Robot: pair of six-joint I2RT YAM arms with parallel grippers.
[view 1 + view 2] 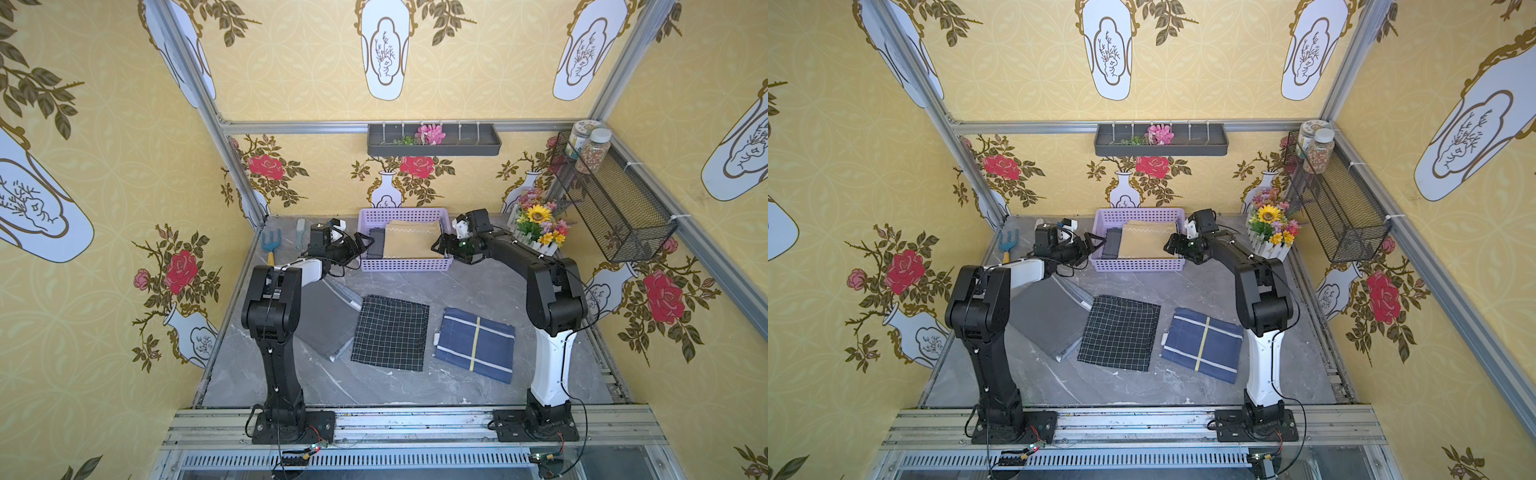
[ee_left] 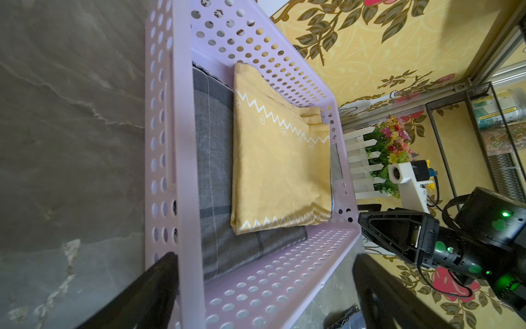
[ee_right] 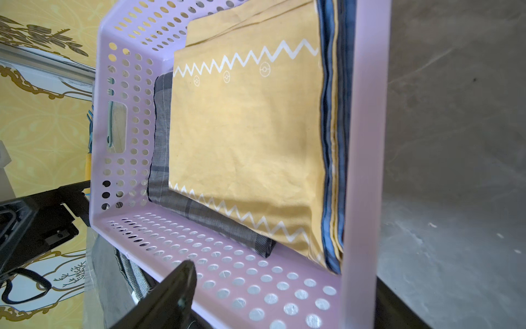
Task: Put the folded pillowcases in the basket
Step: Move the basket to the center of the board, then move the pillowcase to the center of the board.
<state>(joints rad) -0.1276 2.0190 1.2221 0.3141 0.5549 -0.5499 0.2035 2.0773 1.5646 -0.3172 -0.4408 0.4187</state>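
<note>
The lilac basket (image 1: pixel 405 265) (image 1: pixel 1138 264) stands at the back of the table. Inside it a yellow folded pillowcase (image 1: pixel 411 243) (image 2: pixel 281 171) (image 3: pixel 247 136) with white zigzag lines lies flat on a grey plaid one (image 2: pixel 213 159) (image 3: pixel 160 136). My left gripper (image 1: pixel 365 242) (image 2: pixel 266 257) is open at the basket's front left corner, and that corner shows between its fingers. My right gripper (image 1: pixel 436 246) (image 3: pixel 284 279) is open at the front right corner. Neither gripper holds any cloth.
Three more folded pillowcases lie on the table's front half: grey (image 1: pixel 320 320) under my left arm, black with a white grid (image 1: pixel 390 332), and navy with yellow stripe (image 1: pixel 473 345). A flower box (image 1: pixel 538 230) stands right of the basket, and a blue hand fork (image 1: pixel 272 243) left of it.
</note>
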